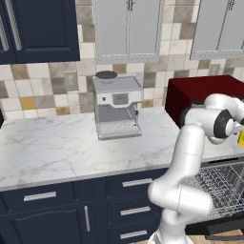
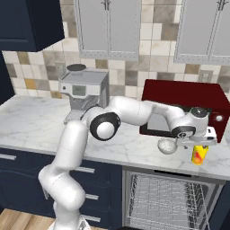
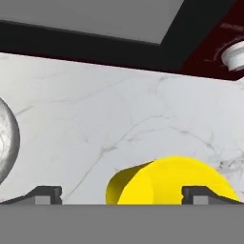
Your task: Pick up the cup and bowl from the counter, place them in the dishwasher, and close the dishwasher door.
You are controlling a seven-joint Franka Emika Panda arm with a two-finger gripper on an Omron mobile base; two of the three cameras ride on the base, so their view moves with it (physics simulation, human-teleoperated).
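White marble counter [image 2: 31,121] with grey veins runs over navy drawers with silver handles; tiled backsplash and grey wall cabinets behind. Silver coffee machine [image 1: 116,106] stands on the slab toward the left, dark red microwave [image 2: 188,108] against the wall to its right. Dishwasher [image 2: 168,197] under the counter stands open, its grey wire rack [image 2: 166,195] visible; the dishwasher door cannot be made out clearly in these views. Arm reaches right across the counter in front of the microwave. Gripper [image 2: 197,144] points down directly over the cup [image 2: 199,154], a yellow cup with red markings standing upright near the counter's front edge. Hand view: yellow cup rim lies low in the frame, the right fingertip [image 3: 202,194] overlapping it and the left fingertip [image 3: 45,194] well off to its side, so the fingers are spread apart and grasp nothing. Bowl [image 2: 167,145], pale grey, sits on the counter just left of the cup, near the gripper but apart from it.
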